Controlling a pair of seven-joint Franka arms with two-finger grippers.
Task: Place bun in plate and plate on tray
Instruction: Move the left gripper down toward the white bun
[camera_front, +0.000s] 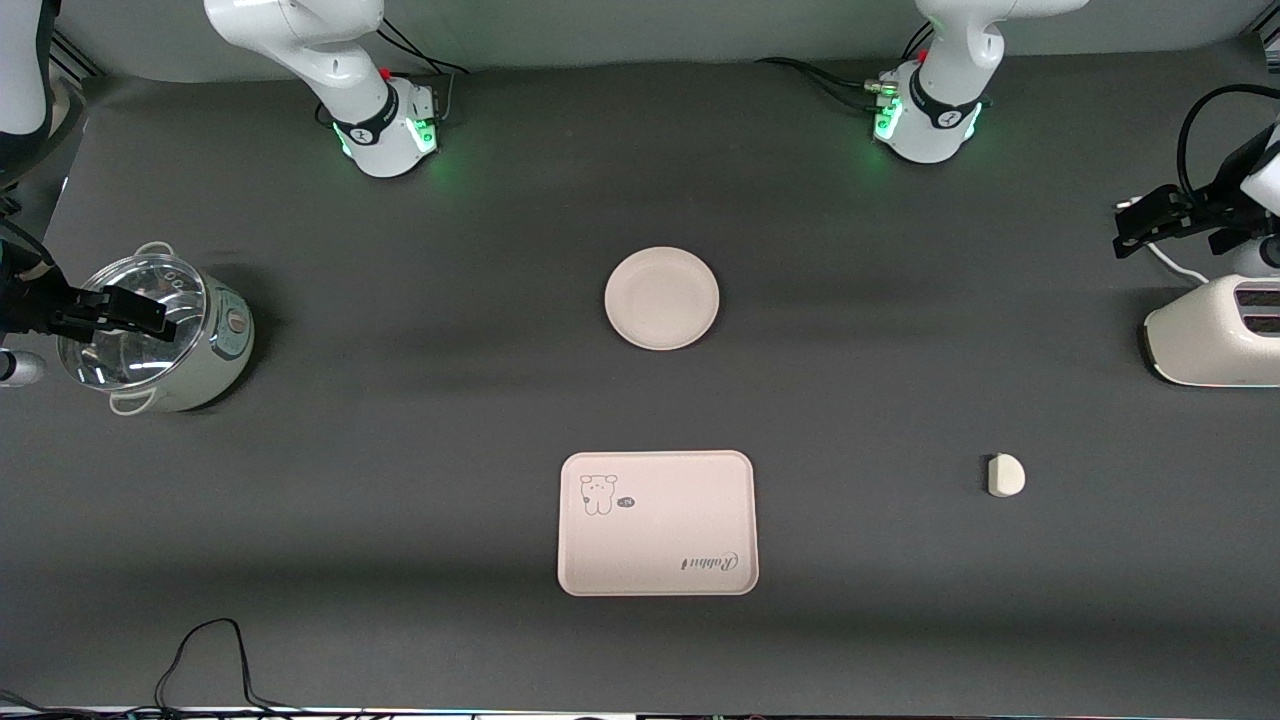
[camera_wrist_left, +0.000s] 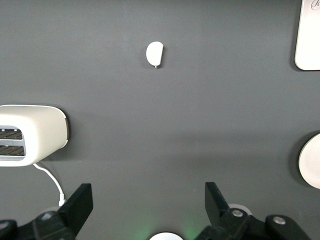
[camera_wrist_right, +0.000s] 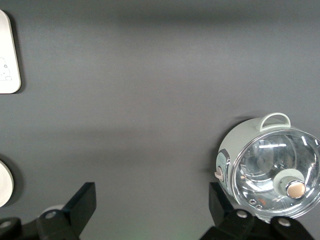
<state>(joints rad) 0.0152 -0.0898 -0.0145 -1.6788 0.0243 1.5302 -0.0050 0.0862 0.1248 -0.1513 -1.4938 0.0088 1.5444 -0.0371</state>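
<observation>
The round cream plate (camera_front: 661, 298) lies empty mid-table. Nearer the front camera sits the rectangular tray (camera_front: 660, 505) with the bear drawing, also empty. The small off-white bun (camera_front: 1005, 475) rests on the mat toward the left arm's end, level with the tray. My left gripper (camera_front: 1128, 228) hangs open over the mat beside the toaster; its wrist view shows the bun (camera_wrist_left: 154, 53), a tray edge (camera_wrist_left: 307, 40) and a plate edge (camera_wrist_left: 312, 162). My right gripper (camera_front: 160, 315) hovers open over the pot. Nothing is between either gripper's fingers.
A white toaster (camera_front: 1215, 330) with a cord stands at the left arm's end. A glass-lidded pot (camera_front: 160, 345) stands at the right arm's end. A black cable (camera_front: 200, 650) loops along the table edge nearest the front camera.
</observation>
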